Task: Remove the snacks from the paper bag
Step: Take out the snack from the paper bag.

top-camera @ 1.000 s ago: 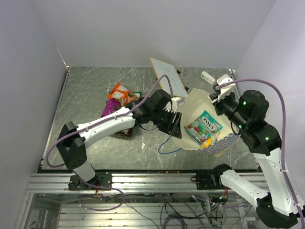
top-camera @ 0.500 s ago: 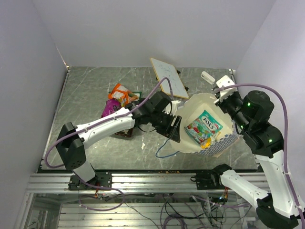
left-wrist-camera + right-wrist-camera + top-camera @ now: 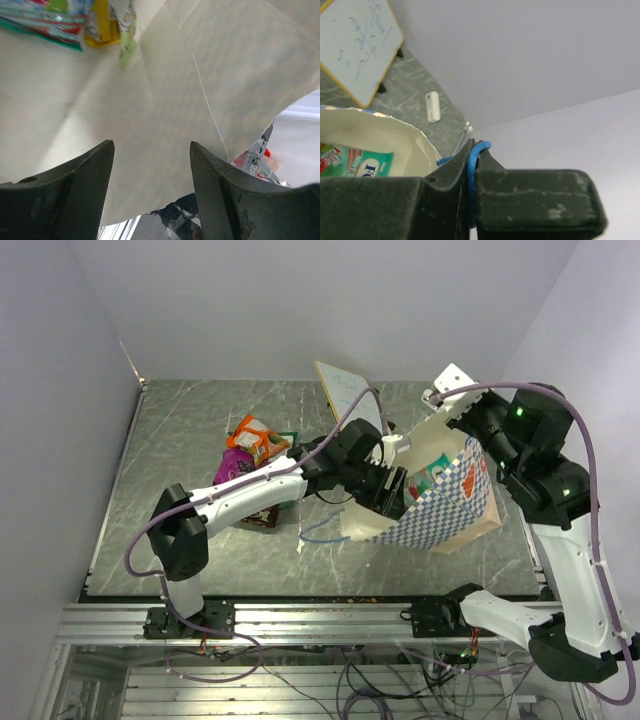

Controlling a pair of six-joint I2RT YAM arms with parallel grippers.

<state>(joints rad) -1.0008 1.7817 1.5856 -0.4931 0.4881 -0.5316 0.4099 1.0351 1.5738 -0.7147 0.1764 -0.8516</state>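
Your left gripper [image 3: 150,150] is inside the mouth of the large blue-and-white checkered paper bag [image 3: 440,508], its jaws wide apart with nothing between them, only the cream inner wall ahead. Your right gripper [image 3: 476,150] is pinched closed on the bag's thin blue cord handle [image 3: 471,172], holding that side up off the grey marbled tabletop [image 3: 180,450]. From above, the bag's rim hides your left fingertips and most of the contents; you see just a corner of a teal-green crinkly packet [image 3: 436,466]. The left wrist view cuts the blurred packets inside [image 3: 60,20] off at its top edge: teal, red, yellow. The bag is tipped, its mouth toward your left arm, and its other cord [image 3: 318,532] trails on the table. Left of the bag, well apart, sits a heap of orange, magenta and green packets [image 3: 250,445]. Behind the bag are a flat white board with a yellow edge [image 3: 345,392] and, near it, a small white oblong [image 3: 433,106] you can't identify
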